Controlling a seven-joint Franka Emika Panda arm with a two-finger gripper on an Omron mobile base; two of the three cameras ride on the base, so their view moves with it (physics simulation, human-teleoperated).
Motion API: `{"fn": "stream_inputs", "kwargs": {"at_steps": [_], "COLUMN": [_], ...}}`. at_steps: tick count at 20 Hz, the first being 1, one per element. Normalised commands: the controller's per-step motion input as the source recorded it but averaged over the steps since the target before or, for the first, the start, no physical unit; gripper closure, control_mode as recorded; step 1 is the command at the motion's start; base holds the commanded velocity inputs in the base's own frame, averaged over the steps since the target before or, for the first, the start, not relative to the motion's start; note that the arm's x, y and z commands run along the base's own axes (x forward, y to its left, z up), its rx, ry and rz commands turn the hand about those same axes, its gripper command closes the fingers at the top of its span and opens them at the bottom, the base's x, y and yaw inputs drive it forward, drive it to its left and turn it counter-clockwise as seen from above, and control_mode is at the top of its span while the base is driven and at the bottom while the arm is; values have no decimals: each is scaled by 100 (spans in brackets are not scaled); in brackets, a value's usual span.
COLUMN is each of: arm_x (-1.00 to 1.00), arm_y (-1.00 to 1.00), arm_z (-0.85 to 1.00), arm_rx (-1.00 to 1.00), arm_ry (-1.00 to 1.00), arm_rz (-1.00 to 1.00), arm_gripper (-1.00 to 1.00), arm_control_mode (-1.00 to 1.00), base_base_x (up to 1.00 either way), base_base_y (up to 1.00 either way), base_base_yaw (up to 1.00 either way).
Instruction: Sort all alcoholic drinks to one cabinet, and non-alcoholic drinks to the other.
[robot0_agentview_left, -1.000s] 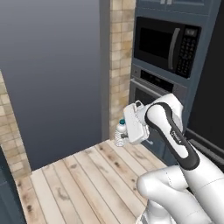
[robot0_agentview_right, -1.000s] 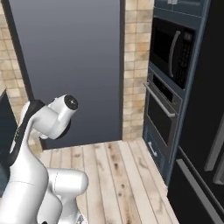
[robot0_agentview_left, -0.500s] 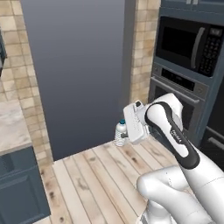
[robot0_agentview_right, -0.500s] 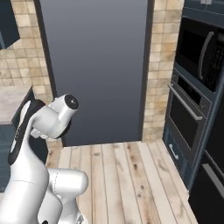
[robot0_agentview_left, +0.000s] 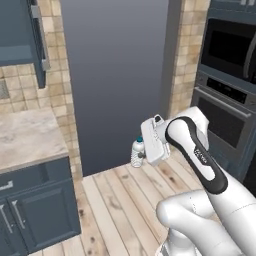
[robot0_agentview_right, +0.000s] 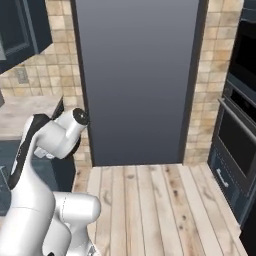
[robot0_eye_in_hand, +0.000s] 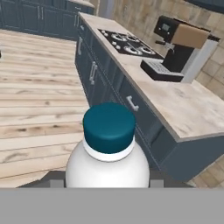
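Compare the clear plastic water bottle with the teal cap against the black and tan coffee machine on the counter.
The clear plastic water bottle with the teal cap sits in the gripper, off any surface; the black and tan coffee machine stands on the beige counter. The bottle is rounded and pale; the machine is boxy and dark. Both are upright.

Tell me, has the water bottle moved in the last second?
Yes: carried along, the water bottle has swung left, away from the oven, toward the counter.
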Motion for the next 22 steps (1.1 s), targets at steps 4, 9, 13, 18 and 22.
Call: {"fn": "stream_inputs", "kwargs": {"at_steps": [4,9,13,18,22], "arm_x": [0,0,0,0,0], "arm_y": [0,0,0,0,0], "arm_z": [0,0,0,0,0], "arm_rx": [0,0,0,0,0], "arm_ry": [0,0,0,0,0], "arm_rz": [0,0,0,0,0], "arm_gripper": [100,100,100,100,100], "arm_control_mode": [100,100,100,100,100], "base_base_x": [0,0,0,0,0], "base_base_y": [69,74,76,82,85], "base_base_yaw": [15,14,13,12,11]}}
